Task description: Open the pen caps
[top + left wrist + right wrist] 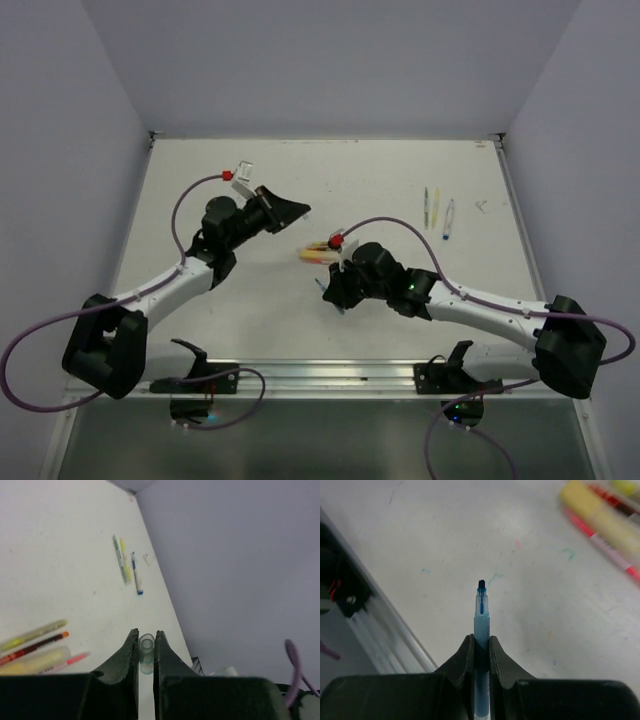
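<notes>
Pens (120, 560) — 3 far, 4 near (8th in rt gripper (481, 639)).

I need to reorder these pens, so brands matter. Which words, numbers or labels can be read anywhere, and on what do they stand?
No text is legible anywhere.
Pink pen: dark print on its white band, too blurred to read.
Blue-and-white pen: markings too small to read.
White tag: too small to read.
Blue pen and cap held in the jaws: no print seen.
</notes>
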